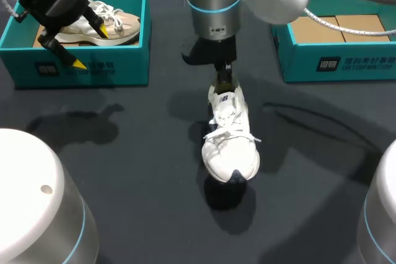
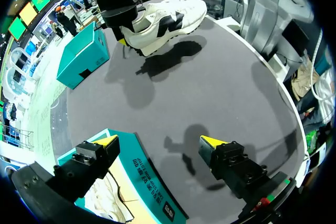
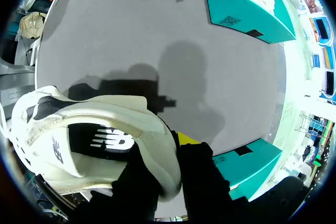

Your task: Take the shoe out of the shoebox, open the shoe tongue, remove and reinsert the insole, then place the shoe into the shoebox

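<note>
white shoe out of the box, pinched by the heel

head view: the white shoe [image 1: 230, 137] hung between the two teal boxes, toe pointing toward the robot. the right claw [image 1: 224, 78] was clamped on its heel from above. the left claw [image 1: 90, 46] hovered over the front wall of the left shoebox [image 1: 93, 69], fingers spread wide and holding nothing. a beige shoe [image 1: 117, 24] lay in that box. the right shoebox [image 1: 337, 60] showed only a tan inside. both box fronts had a small logo and a line of dark print, and the tongue had a small label.

left wrist view: the left claw [image 2: 160, 141] was wide open, one finger over the left shoebox [image 2: 152, 192] and the other over the bare table [image 2: 210, 93]. only here could you see the white shoe [image 2: 163, 19] was clear off the table, its shadow lying apart from it.

right wrist view: close up, the right claw [image 3: 173, 153] pinched the heel collar of the white shoe [image 3: 105, 129] from both sides. a white logo on a black side panel showed only here.
</note>
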